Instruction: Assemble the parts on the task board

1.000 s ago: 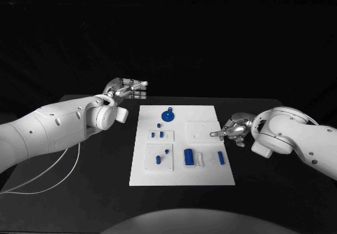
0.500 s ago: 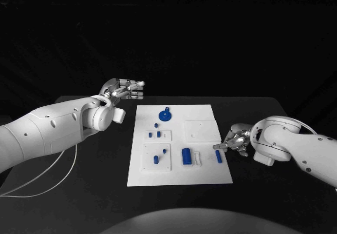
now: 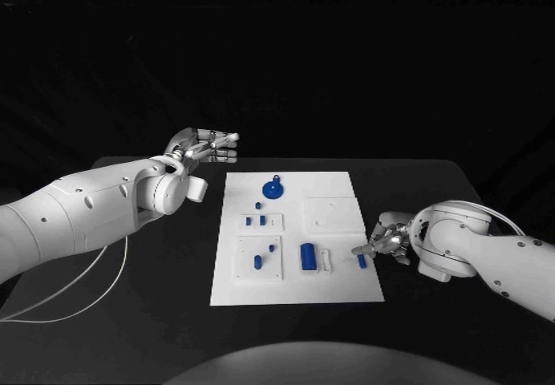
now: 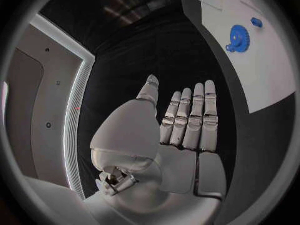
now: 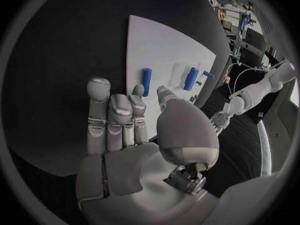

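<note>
**Right hand at the board's right edge**

The task board, a white plate, lies mid-table with bare black table on both sides. Right hand, released with fingers apart, hovers beside a small blue cylinder. Left hand, fingers straight and empty, is raised off the board's far left corner, near the blue gear.

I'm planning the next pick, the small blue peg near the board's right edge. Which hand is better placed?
Right. The right hand hovers open beside the blue peg on the task board; the left hand is raised beyond the board's far left corner.
</note>
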### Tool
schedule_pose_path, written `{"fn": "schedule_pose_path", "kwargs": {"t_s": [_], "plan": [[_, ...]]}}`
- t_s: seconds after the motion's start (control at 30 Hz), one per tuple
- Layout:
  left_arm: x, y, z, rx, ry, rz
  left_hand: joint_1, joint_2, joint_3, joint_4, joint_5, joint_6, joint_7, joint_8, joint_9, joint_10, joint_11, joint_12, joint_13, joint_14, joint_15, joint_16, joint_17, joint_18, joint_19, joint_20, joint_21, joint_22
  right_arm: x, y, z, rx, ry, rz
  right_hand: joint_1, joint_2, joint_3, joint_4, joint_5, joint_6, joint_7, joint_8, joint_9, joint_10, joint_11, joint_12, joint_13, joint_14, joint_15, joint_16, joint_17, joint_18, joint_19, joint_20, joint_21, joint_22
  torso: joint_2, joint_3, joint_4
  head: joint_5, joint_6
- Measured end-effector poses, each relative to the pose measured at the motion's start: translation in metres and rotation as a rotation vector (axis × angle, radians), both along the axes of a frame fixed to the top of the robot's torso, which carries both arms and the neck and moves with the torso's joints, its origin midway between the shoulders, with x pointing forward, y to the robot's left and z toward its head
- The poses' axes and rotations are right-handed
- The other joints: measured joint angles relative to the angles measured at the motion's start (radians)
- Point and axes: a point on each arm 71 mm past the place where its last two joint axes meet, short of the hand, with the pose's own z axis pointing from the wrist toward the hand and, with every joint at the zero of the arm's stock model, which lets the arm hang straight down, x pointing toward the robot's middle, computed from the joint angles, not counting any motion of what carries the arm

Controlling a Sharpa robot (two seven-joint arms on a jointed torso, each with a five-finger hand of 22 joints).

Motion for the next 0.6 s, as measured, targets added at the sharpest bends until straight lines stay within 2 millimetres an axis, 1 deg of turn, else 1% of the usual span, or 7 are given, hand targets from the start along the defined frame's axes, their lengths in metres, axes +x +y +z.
{"fn": "schedule_pose_path", "kwargs": {"t_s": [0.27,0.3,0.37,0.4,0.43,0.5,0.6], "plan": [[0.0,0.0,0.0,0.0,0.001,0.0,0.0,0.0,0.0,0.0,0.0,0.0,0.0,0.0,0.0,0.0,0.0,0.0,0.0,0.0,0.0,0.0,0.0,0.0,0.0,0.0,0.0,0.0,-0.003,0.005,-0.003,-0.014,-0.011,0.018,0.001,-0.001,0.02,-0.006,0.019,0.0,0.0,0.0,0.0,0.0,0.0,0.0,-0.001,0.0,0.0,0.0,0.0,0.0,0.0,0.0,0.0,0.0,0.0,0.0003,-0.0003,0.0,-0.001],[0.0,0.0,0.0,0.0,0.001,0.0,0.0,0.0,0.0,0.0,0.0,0.0,0.0,0.0,0.0,0.0,0.0,0.0,0.0,0.0,0.0,0.0,0.0,0.0,0.0,0.0,0.0,0.0,-0.003,0.006,-0.004,-0.015,-0.011,0.019,0.007,-0.007,0.04,-0.003,0.014,0.0,0.0,0.0,-0.002,0.0,0.0,0.0,-0.001,0.0,0.0,0.0,0.0,0.0,0.0,0.0,-0.003,0.0,0.0,0.0003,-0.0003,0.0,-0.001],[0.0,0.0,0.0,0.0,0.001,0.0,0.0,0.0,0.0,0.0,0.0,0.0,0.0,0.0,0.0,0.0,0.0,0.0,0.0,0.0,0.0,0.0,0.0,0.0,0.0,0.0,0.0,0.0,-0.004,0.007,-0.006,-0.019,-0.012,0.023,0.006,-0.043,0.147,0.007,-0.069,0.0,0.0,0.0,-0.006,0.0,0.0,0.0,-0.001,0.0,0.0,0.0,0.0,0.0,0.0,0.0,-0.007,-0.001,0.0,0.0003,0.0,0.0,-0.001],[0.0,0.0,0.0,0.0,0.001,0.0,0.0,0.0,0.0,0.0,0.0,0.0,0.0,0.0,0.0,0.0,0.0,0.0,0.0,0.0,0.0,0.0,0.0,0.0,0.0,0.0,0.0,0.0,-0.005,0.008,-0.007,-0.021,-0.012,0.023,-0.004,-0.068,0.21,-0.002,-0.093,-0.002,-0.002,0.0,-0.007,0.0,0.0,-0.002,-0.001,0.0,0.0,0.0,0.0,0.0,0.0,0.0,-0.007,-0.001,0.0,0.0003,0.0,0.0,-0.002],[0.0,0.0,0.0,0.0,0.001,0.0,0.0,0.0,0.0,0.0,0.0,0.0,0.0,0.0,0.0,0.0,0.0,0.0,0.0,0.0,0.0,0.0,0.0,0.0,0.0,0.0,0.0,0.0,-0.005,0.008,-0.009,-0.024,-0.012,0.024,-0.028,-0.09,0.275,-0.024,-0.108,-0.004,-0.003,0.0,-0.007,0.0,0.0,-0.006,-0.001,0.0,0.0,0.0,0.002,0.0,0.0,0.0,-0.007,-0.001,0.0,0.0003,0.0,0.0,-0.002],[0.0,0.0,0.0,0.0,0.001,0.0,0.0,0.0,0.0,0.0,0.0,0.0,0.0,0.0,0.0,0.0,0.0,0.0,0.0,0.0,0.0,0.0,0.0,0.0,0.0,0.0,0.0,0.0,-0.006,0.008,-0.011,-0.028,-0.014,0.024,-0.059,-0.093,0.31,-0.06,-0.114,-0.004,-0.004,0.0,-0.005,0.0,0.0,-0.006,-0.001,0.0,0.0,0.0,0.005,0.0,0.0,0.0,-0.007,-0.001,0.0,0.0003,0.0001,0.0,-0.002],[0.0,0.0,0.0,0.0,0.002,0.0,0.0,0.0,0.0,0.0,0.0,0.0,0.0,0.0,0.0,0.0,0.0,0.0,0.0,0.0,0.0,0.0,0.0,0.0,0.0,0.0,0.0,0.0,-0.006,0.009,-0.013,-0.033,-0.022,0.023,-0.065,-0.093,0.328,-0.078,-0.114,-0.004,-0.004,0.001,-0.004,0.0,0.0,-0.012,-0.001,0.0,0.0,-0.001,0.005,0.0,0.0,0.0,-0.007,-0.001,0.0,0.0003,0.0007,0.0,-0.002]]}}
